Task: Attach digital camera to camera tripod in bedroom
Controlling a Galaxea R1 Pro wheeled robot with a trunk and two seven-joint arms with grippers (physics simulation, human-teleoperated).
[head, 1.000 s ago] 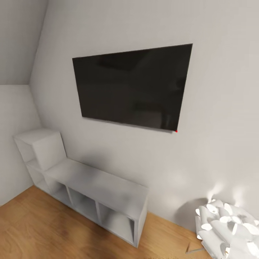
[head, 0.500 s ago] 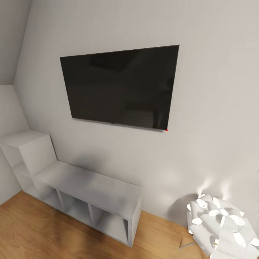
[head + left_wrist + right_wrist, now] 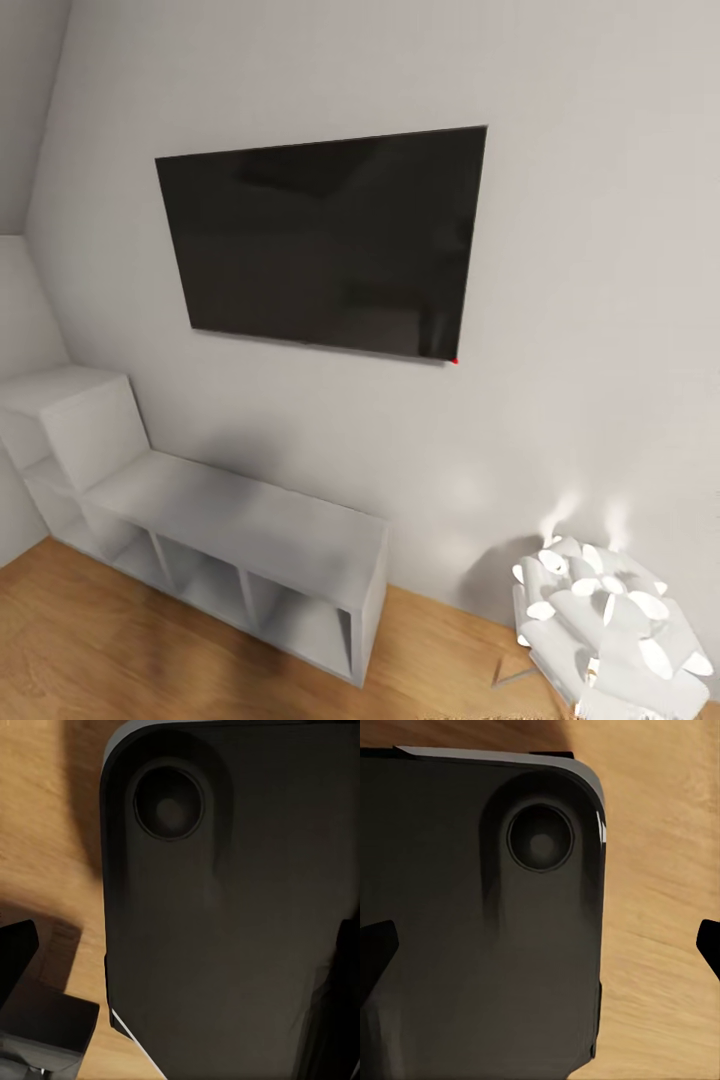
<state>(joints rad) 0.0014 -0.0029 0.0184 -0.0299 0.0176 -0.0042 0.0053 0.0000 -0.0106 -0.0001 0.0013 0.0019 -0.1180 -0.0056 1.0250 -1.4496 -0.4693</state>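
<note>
Transit shot, I'd guess: head's aimed at the wall TV [image 3: 325,240] above white cube shelves [image 3: 200,540], lamp [image 3: 605,625] near right. Both claws hang over the robot's dark base [image 3: 225,915] and wood floor [image 3: 660,870]; tips look apart, empty.

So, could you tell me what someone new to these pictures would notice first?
The large black wall-mounted screen dominates the head view, hung on the pale grey wall with a tiny red dot at its lower right corner. Below it a low white cube shelf stands on the wood plank floor, and a white petal-shaped lamp glows at the lower right.
</note>
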